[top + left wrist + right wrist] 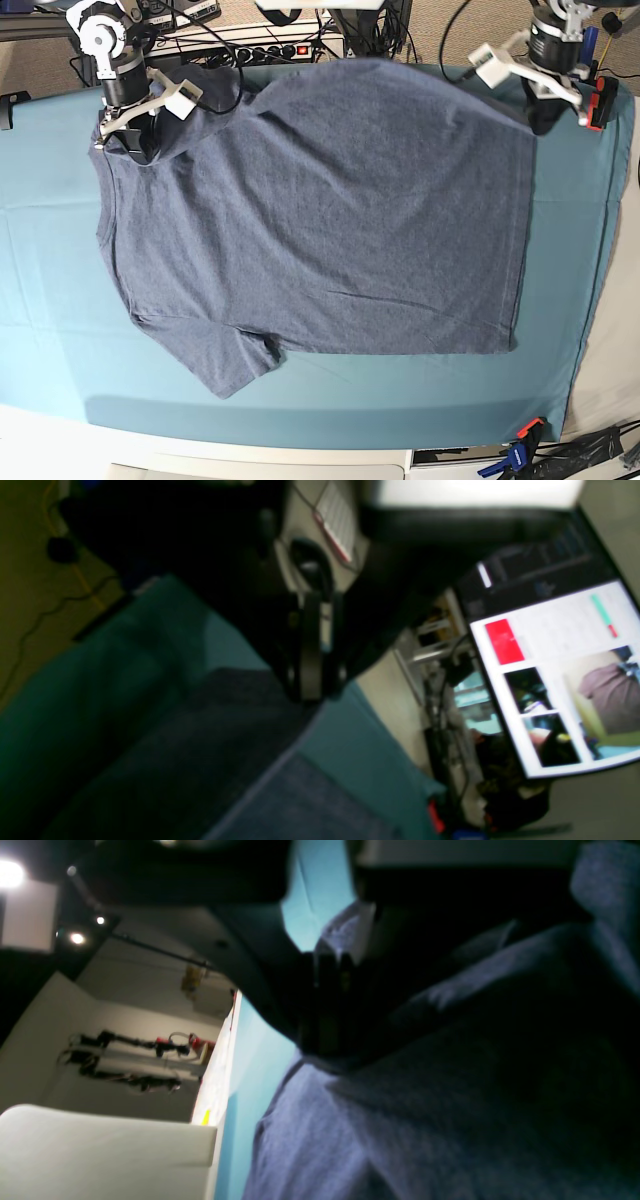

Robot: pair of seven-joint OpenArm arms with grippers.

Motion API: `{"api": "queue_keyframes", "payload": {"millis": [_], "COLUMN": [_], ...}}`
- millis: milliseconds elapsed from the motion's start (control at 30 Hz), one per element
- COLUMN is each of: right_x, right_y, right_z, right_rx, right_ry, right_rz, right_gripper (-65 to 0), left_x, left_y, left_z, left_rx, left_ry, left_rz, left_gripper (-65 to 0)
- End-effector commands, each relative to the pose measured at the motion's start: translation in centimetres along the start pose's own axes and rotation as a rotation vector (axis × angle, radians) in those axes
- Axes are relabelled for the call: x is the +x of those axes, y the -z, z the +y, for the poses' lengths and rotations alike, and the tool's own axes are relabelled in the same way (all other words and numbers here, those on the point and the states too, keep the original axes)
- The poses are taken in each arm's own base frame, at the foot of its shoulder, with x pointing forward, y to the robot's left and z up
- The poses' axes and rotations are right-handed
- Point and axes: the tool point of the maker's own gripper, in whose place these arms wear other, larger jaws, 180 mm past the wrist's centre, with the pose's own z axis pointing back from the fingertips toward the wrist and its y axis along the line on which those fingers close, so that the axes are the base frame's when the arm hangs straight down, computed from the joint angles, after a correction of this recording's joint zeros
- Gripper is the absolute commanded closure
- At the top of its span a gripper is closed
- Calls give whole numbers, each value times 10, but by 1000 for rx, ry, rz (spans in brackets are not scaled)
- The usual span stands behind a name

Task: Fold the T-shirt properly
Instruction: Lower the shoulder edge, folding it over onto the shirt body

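Pinching T-shirt (320,210) corners: left pincer (545,118), right pincer (133,145).

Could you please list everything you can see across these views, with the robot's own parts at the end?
T-shirt: one, heathered slate-blue, near part on the table, far side lifted, plain side up.
Table cloth: one, teal, under the shirt.
Clamps: at least two, blue and orange, on the cloth's edges.
Power strip: one, white with a red switch, behind the table.
Monitor: one, lit, showing camera feeds, in the left wrist view.
Left gripper: one, black, shut on the T-shirt's far hem corner.
Right gripper: one, black, shut on the T-shirt at the far shoulder.
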Motion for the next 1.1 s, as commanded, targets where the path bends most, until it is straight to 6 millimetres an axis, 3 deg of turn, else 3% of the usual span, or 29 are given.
{"api": "queue_keyframes", "payload": {"millis": [0, 100, 200, 567, 867, 1067], "right_x": [0, 0, 2, 7, -17, -8], "right_y": [1, 2, 3, 14, 33, 34], "right_z": [-12, -12, -7, -6, 5, 3], "right_rx": [-39, -37, -12, 27, 51, 46], "right_ry": [-1, 18, 20, 36, 14, 15], "right_rz": [-6, -3, 0, -12, 45, -7], "right_gripper": [0, 0, 0, 0, 0, 0], "left_x": [1, -5, -9, -22, -41, -40], "left_y": [1, 7, 11, 23, 45, 46], "left_z": [15, 32, 37, 18, 10, 6], "left_rx": [45, 97, 84, 27, -21, -41], "left_ry": [2, 1, -50, -30, -46, -57], "left_rz": [-13, -9, -11, 0, 42, 32], "left_gripper": [0, 0, 0, 0, 0, 0]}}
